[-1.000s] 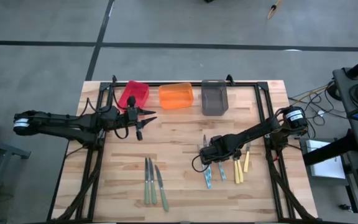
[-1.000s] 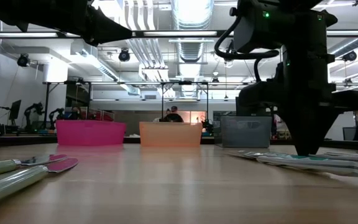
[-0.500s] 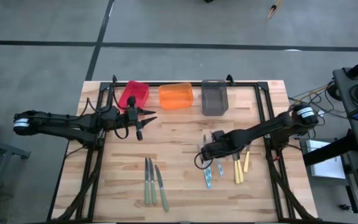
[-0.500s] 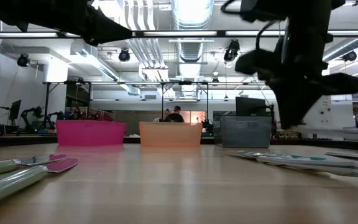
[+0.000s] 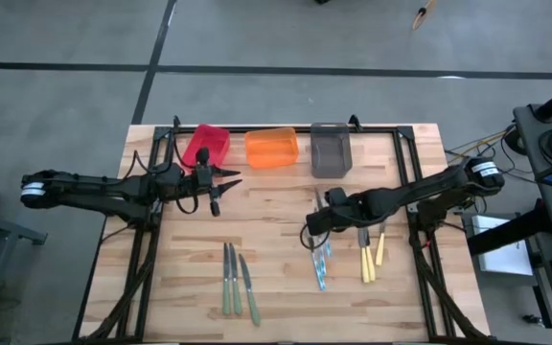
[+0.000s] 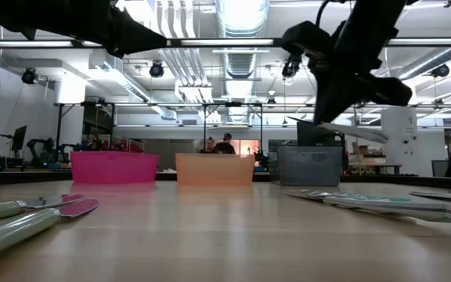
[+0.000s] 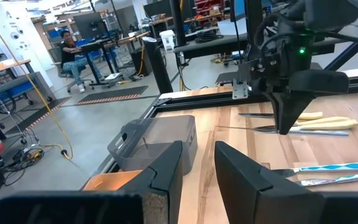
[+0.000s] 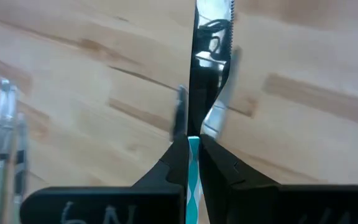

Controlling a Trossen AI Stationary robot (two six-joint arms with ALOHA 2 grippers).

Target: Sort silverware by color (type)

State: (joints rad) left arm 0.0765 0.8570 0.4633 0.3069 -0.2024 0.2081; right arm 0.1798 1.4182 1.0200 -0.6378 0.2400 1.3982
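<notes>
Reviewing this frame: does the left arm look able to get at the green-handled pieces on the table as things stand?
Probably yes. The left hand hangs empty by the red bin, and the green-handled pieces lie on bare wood in front of it with nothing over them. The right hand is busy off to the side, gripping a blue-handled knife.

Dark jointed arms; black cables

The right gripper (image 5: 316, 222) sits right of centre in the overhead frame, raised off the table, its fingers (image 8: 178, 163) clamped on a blue-handled knife (image 8: 207, 68). The left gripper (image 5: 220, 190) hangs in the upper left, jaws partly apart, holding nothing.
</notes>
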